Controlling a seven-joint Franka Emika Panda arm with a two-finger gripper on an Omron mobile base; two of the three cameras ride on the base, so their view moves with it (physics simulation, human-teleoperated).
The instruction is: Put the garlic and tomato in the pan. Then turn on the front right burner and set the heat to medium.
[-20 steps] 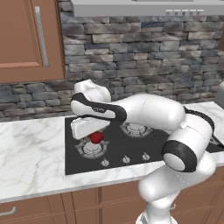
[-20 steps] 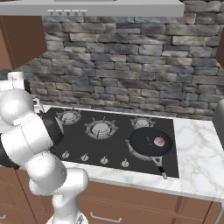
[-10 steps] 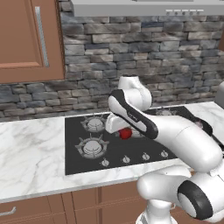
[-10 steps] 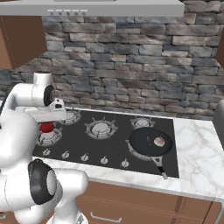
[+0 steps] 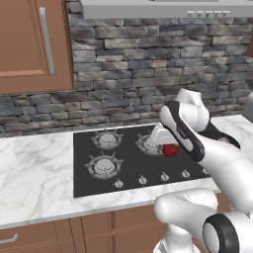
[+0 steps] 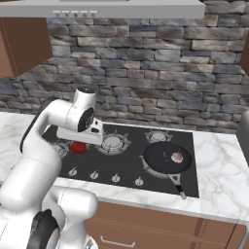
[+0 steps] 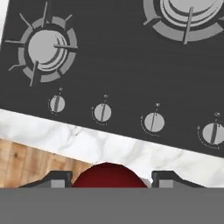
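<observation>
Stone-backed cooktop (image 6: 127,160): jaws pinch the tomato (image 5: 170,150) mid-air; garlic (image 6: 177,157) apparently sits in the pan (image 6: 165,158). Slippery round fruit could drop short onto burners.

I count one small glossy red round tomato (image 7: 109,176), sitting between the two dark finger tips of my one claw (image 7: 110,178). There is one small pale pinkish garlic bulb (image 6: 177,157), lying in the one round shallow black frying pan (image 6: 158,160) on the right. The one black glass stovetop (image 5: 81,168) has five silver control knobs (image 7: 102,113) along its near edge. One grey range hood (image 6: 121,8) hangs overhead.
</observation>
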